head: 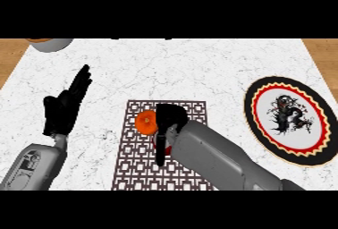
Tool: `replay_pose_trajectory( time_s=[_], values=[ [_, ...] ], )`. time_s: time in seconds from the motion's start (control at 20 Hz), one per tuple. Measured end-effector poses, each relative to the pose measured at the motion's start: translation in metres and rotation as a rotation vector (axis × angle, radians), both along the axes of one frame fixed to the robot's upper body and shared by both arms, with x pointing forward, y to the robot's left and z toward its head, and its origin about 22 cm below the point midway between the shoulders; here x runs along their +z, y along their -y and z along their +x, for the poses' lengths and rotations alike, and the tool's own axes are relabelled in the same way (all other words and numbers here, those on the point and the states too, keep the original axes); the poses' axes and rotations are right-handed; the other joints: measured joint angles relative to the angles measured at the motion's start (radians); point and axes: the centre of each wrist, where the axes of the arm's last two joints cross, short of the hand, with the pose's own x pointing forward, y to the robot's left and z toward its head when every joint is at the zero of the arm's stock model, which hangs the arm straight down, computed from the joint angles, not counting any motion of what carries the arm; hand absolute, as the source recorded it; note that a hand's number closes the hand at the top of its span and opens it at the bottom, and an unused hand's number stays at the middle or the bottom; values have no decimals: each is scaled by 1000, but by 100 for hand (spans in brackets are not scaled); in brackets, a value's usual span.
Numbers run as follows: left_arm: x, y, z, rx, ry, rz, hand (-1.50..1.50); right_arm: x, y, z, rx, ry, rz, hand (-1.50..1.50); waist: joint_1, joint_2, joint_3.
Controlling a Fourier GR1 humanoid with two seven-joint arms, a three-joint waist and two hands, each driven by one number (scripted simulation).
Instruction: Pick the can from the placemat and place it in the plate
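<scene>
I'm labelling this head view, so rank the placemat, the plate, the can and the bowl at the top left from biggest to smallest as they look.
1. placemat
2. plate
3 and 4. Unsure: the can is largely hidden by the right hand, and the bowl is cut off at the top.

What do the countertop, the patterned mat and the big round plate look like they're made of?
Countertop: probably marble or a look-alike, white with thin grey veins and a matte look. Placemat: perhaps woven fabric or vinyl, flat, with a brown-and-white fretwork pattern. Plate: likely glazed ceramic, with black, red and cream rings around a dark painted figure.
</scene>
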Motion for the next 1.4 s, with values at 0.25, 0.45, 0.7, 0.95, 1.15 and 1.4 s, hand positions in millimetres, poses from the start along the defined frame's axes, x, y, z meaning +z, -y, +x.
replay_pose_trajectory(
  time_s=[0.25, 0.45, 0.7, 0.95, 1.15, 1.4],
  values=[
    [1, 2, -6, 0, 0, 0, 0, -11, 4, -1, 5, 3, -14, 150, 3, -2, 0],
    [-6, 5, -7, 3, -2, 3, 0, -12, 5, -1, 14, 56, -30, 150, 2, -5, 1],
    [-4, 10, -5, 0, -1, 0, 0, -11, 6, 3, 21, 91, -38, 150, 1, -4, 1],
    [-13, -12, -14, 68, -20, 4, 0, -28, 129, 23, -68, 175, -91, 150, -72, -20, 5],
    [-16, -23, -19, 123, -31, -1, 0, -20, 242, 32, -160, 273, -156, 150, -140, -23, 9],
    [-16, -34, -24, 159, -30, -2, 0, 22, 350, 23, -187, 521, -116, 150, -170, -27, 13]
  ],
)
